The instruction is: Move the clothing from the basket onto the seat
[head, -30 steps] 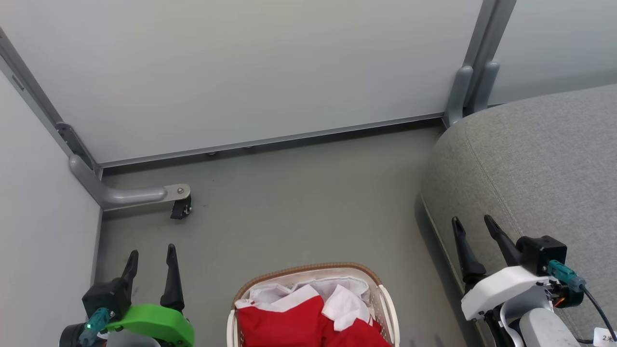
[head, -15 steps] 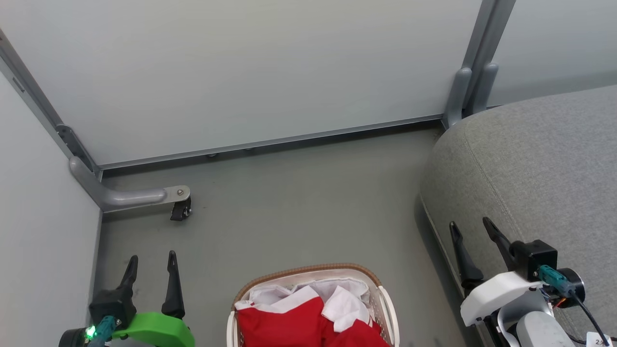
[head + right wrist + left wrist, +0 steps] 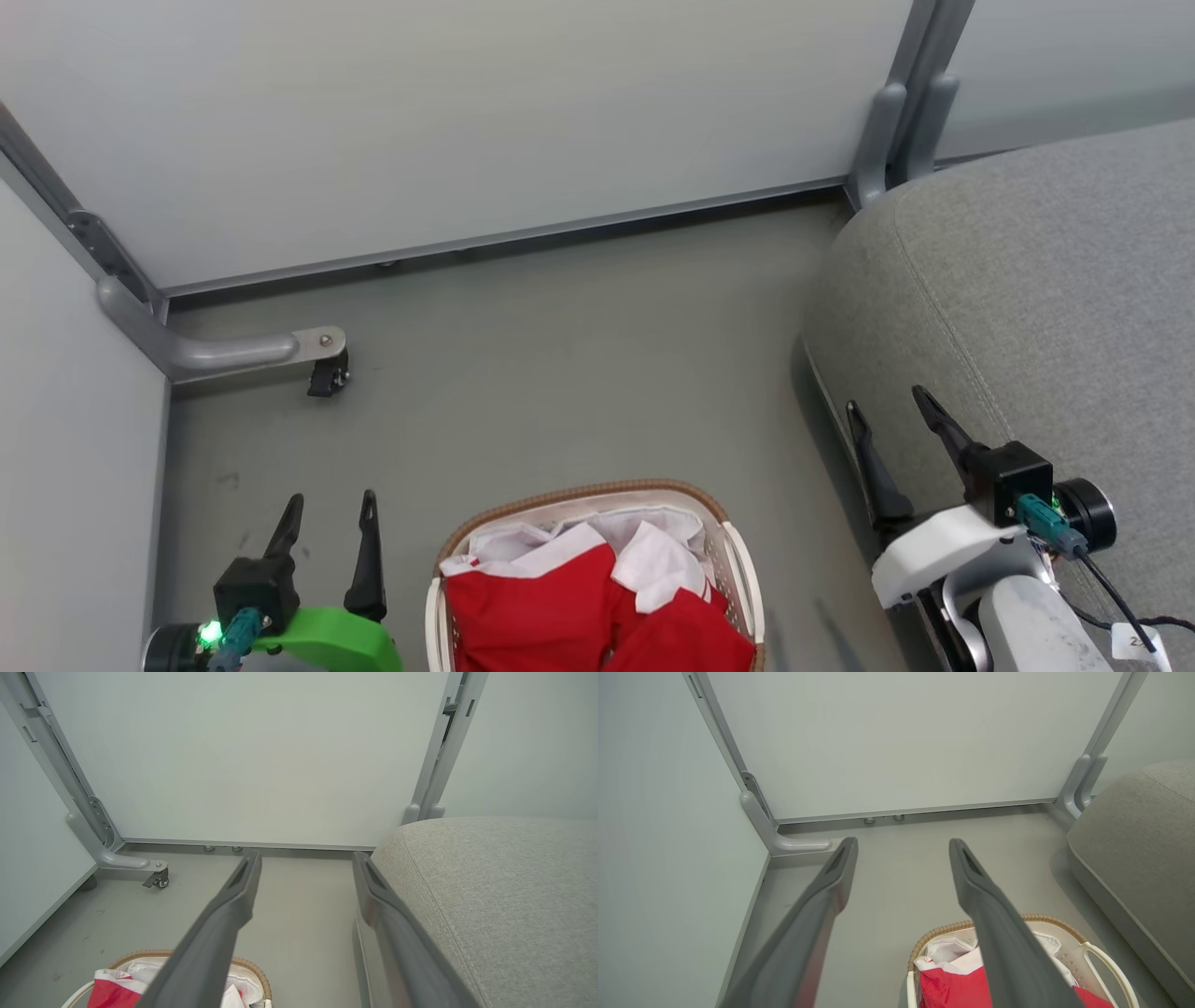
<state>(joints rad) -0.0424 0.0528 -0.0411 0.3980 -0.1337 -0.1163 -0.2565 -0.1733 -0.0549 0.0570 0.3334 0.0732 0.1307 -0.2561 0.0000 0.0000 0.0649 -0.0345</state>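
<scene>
The cream basket (image 3: 579, 495) with a brown woven rim stands on the floor at the bottom centre of the head view. The red clothing (image 3: 532, 611) with white collars lies heaped inside it. My left gripper (image 3: 333, 499) hangs open and empty to the basket's left. My right gripper (image 3: 885, 401) is open and empty beside the front edge of the grey sofa seat (image 3: 1046, 280). The left wrist view looks past the open left gripper (image 3: 903, 842) down at the basket (image 3: 1045, 918) and clothing (image 3: 952, 984). The right wrist view shows the open right gripper (image 3: 307, 856), the seat (image 3: 490, 882) and the basket (image 3: 140, 954).
Pale partition panels close off the back and left. A grey metal foot with a caster (image 3: 327, 378) juts from the left corner. A grey post (image 3: 887, 121) stands behind the sofa. Grey floor (image 3: 579, 355) lies between the basket and the panels.
The whole head picture has shifted, so the camera has moved and more of the basket shows. Both grippers stay open and empty, and the left sits a little nearer the basket.
</scene>
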